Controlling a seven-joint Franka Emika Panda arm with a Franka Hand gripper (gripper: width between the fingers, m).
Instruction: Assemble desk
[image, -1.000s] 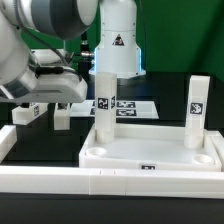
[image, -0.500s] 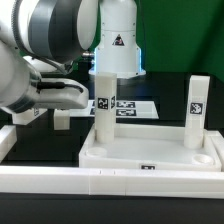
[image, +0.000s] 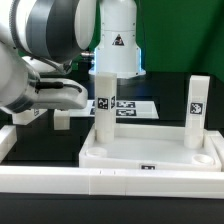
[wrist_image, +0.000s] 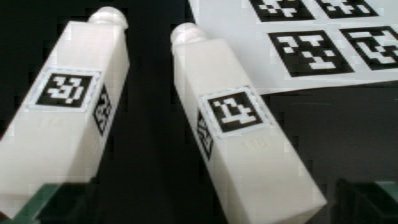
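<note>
Beneath the wrist camera two white desk legs lie side by side on the black counter (wrist_image: 157, 170): the first loose leg (wrist_image: 75, 110) and the second loose leg (wrist_image: 240, 130), with only a narrow dark gap between them and the marker board (wrist_image: 329, 40) just beyond. The pincer (wrist_image: 205, 205) hangs fully open above them, holding nothing. In the exterior view the tabletop (image: 150, 152) sits mid-counter, with one upright leg (image: 103, 100) toward the exterior view's left and another upright leg (image: 196, 108) at its right. The likely trouble is the crowding. A finger coming down into that thin gap could land on the neighbouring leg or shove it aside, or the wide jaws could straddle both. An off-centre grip might let one pivot or slip.
</note>
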